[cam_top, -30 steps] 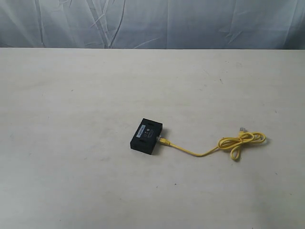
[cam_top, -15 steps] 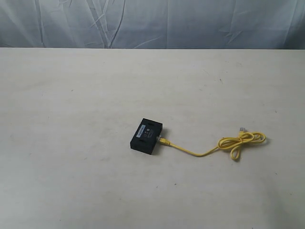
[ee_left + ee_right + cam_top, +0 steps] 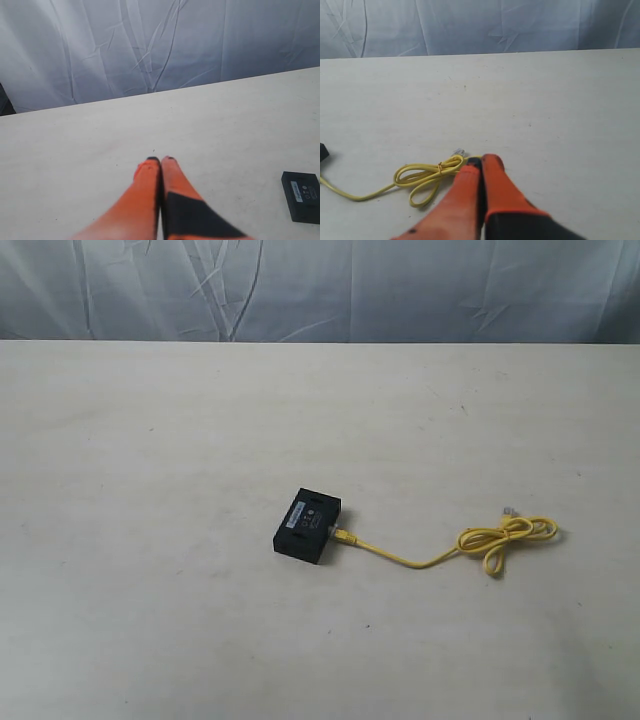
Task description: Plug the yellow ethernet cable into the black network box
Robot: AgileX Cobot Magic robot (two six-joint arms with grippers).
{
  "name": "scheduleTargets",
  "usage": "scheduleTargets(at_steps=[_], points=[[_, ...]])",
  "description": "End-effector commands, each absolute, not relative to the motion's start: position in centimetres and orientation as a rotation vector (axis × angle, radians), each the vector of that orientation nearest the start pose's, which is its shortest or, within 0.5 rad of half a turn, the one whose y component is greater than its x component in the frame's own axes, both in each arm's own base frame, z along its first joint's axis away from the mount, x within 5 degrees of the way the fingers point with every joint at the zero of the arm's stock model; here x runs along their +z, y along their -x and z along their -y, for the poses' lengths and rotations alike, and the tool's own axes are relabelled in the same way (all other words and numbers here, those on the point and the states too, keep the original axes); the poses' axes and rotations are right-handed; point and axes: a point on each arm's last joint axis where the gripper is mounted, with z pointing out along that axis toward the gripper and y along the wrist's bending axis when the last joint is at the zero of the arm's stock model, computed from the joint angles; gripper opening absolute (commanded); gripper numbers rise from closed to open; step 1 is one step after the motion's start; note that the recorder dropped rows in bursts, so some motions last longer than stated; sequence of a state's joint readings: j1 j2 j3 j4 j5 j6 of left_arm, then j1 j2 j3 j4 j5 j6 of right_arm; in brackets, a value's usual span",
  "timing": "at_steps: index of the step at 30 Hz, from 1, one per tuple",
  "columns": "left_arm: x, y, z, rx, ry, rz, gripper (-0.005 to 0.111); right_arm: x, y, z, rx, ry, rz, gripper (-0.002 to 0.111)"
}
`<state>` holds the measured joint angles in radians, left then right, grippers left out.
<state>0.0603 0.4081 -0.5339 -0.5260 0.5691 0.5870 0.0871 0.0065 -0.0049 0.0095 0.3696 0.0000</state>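
The black network box [image 3: 308, 528] lies flat near the middle of the table. One end of the yellow ethernet cable [image 3: 505, 537] meets the box's right side at a yellow plug [image 3: 342, 534]. Its other end is a tied loop to the right with a clear plug [image 3: 510, 510] lying free. Neither gripper shows in the exterior view. My left gripper [image 3: 160, 159] is shut and empty above bare table, the box [image 3: 302, 196] off to one side. My right gripper [image 3: 482, 159] is shut and empty, its tips showing just beside the cable loop [image 3: 440, 167] and clear plug [image 3: 459, 151].
The pale table [image 3: 200, 420] runs wide around the box and cable. A wrinkled grey-blue cloth backdrop [image 3: 320, 290] hangs behind its far edge. A corner of the box [image 3: 322, 151] shows at the edge of the right wrist view.
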Motion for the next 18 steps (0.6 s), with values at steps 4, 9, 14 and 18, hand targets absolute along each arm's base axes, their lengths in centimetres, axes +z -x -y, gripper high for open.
scheduleTargets(at_steps=[4,9,14,18], points=[[31.9,-8.2,2.0,-0.127,-0.240,-1.829,0.000,18.1,-5.3,-0.5,0.067,0.070,-1.835,0.000],[31.7,-7.2,1.8,-0.067,-0.270,-1.790,0.000,18.1,-5.3,-0.5,0.067,0.070,-1.835,0.000],[28.7,-6.0,1.7,-0.041,-0.266,-1.746,0.000,18.1,-5.3,-0.5,0.067,0.070,-1.835,0.000],[25.4,-5.5,1.5,-0.017,-0.257,-1.685,0.000,18.1,-5.3,-0.5,0.067,0.070,-1.835,0.000]])
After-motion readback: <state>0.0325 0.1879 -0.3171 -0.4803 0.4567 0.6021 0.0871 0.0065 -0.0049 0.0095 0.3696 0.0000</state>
